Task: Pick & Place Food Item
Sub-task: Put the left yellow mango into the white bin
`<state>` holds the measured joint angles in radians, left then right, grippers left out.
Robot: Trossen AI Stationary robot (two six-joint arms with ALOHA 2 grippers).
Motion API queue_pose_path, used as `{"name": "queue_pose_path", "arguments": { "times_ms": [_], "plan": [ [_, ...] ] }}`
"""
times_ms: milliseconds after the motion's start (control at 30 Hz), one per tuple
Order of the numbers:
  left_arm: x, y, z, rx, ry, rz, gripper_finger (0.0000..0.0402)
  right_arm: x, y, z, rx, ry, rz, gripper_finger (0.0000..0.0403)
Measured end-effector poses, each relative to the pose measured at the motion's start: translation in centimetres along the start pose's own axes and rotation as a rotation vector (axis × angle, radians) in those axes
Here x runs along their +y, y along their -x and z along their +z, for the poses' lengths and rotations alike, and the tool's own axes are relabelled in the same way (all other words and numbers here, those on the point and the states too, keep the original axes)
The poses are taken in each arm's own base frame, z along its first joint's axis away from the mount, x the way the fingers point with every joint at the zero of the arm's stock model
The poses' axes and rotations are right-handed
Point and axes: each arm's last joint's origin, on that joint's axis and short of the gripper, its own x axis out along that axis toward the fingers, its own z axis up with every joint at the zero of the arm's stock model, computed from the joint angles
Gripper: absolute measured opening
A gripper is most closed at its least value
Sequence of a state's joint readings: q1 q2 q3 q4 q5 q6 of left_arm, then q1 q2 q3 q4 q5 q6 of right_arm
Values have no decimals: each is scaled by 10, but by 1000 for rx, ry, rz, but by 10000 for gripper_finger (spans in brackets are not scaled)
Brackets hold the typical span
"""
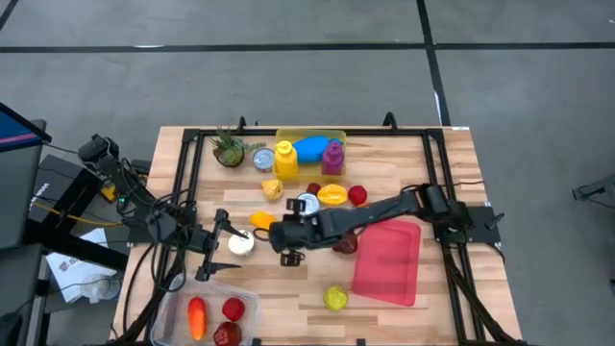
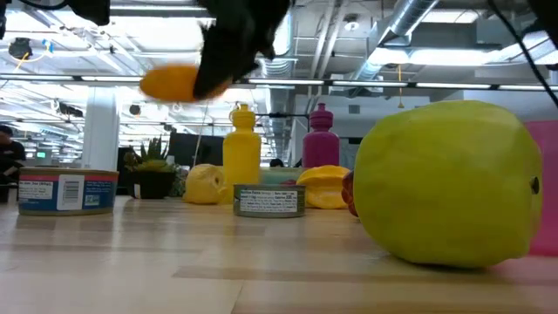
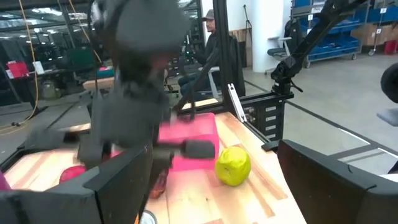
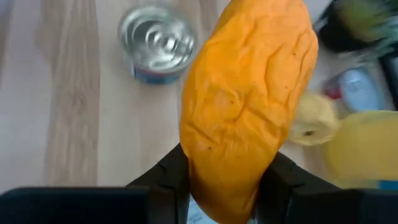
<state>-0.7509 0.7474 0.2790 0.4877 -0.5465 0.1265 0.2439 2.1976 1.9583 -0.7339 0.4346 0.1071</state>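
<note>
**Orange food is up in the air**

My right gripper (image 4: 221, 180) has its jaws clenched on the orange food (image 4: 245, 106) — lifted above the tabletop (image 1: 288, 293). I think carrying comes next, maybe to the clear tub (image 1: 252, 306). My left gripper (image 1: 213, 245) waits near it, jaws spread.

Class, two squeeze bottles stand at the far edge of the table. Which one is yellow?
The yellow bottle is the one nearer the potted plant. The other bottle, beyond the blue item, is purple.
</note>
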Motion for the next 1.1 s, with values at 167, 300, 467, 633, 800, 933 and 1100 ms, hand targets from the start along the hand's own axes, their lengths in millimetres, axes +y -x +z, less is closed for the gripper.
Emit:
{"name": "queue_pose_path", "arguments": {
  "times_ms": [167, 300, 467, 633, 800, 933, 1100],
  "plan": [
    [3, 3, 5, -39, 3, 12, 337, 19, 26, 1, -42, -19, -46, 113],
    [6, 5, 10, -65, 2, 61, 337, 37, 37, 0, -91, -28, -95, 113],
    [9, 8, 13, -84, 10, 85, 337, 59, 53, -1, -179, -24, -200, 113],
    [10, 11, 18, -132, 38, 69, 337, 77, 68, 4, -300, -18, -305, 113],
    [7, 9, 23, -198, 59, -29, 337, 82, 75, 12, -383, -11, -378, 113],
    [6, 0, 21, -214, 65, -26, 337, 81, 79, 21, -440, 7, -393, 112],
    [15, -12, 18, -227, 107, 36, 337, 79, 80, 24, -457, 9, -444, 112]
  ]
}}
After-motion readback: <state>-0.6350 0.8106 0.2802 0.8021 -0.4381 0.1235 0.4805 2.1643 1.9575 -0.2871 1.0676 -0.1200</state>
